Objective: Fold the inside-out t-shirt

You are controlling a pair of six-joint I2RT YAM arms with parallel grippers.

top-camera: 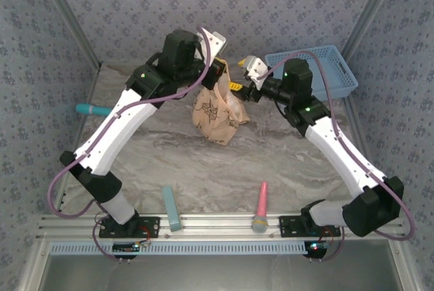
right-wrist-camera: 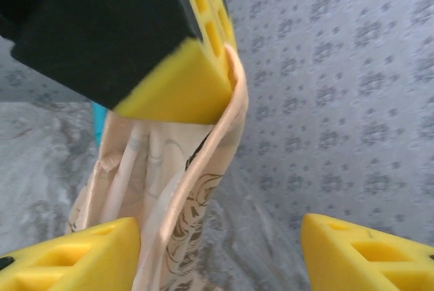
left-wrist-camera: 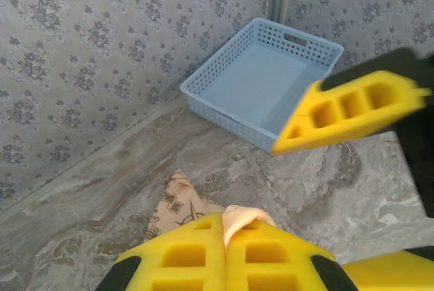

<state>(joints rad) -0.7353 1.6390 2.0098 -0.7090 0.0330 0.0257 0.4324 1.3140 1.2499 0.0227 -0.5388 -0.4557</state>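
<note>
i see the inside-out t-shirt [top-camera: 218, 111] as a bunched, hanging drape of peach-tan cloth with a dark brown nautical print with a compass star, its seams and paler inner face showing in the right wrist view [right-wrist-camera: 169, 189]. it hangs over the far middle of the marbled table [top-camera: 169, 162], its top lifted and its lower folds apparently resting on the surface. my left arm rises from its base and reaches up and inward to the top of the cloth. the left gripper [top-camera: 218, 67] has its yellow fingers pressed together on a fold of the shirt's upper edge, which pokes out between the tips in the left wrist view [left-wrist-camera: 227, 237]. my right arm bends in from the other side, with its wrist just in front of the blue basket [top-camera: 319, 70]. the right gripper [top-camera: 239, 89] stands spread just beside the shirt's top. in its own camera [right-wrist-camera: 220, 243] the cloth edge hangs inside the gap, close against one finger [right-wrist-camera: 74, 254]; i cannot tell whether it touches.
</note>
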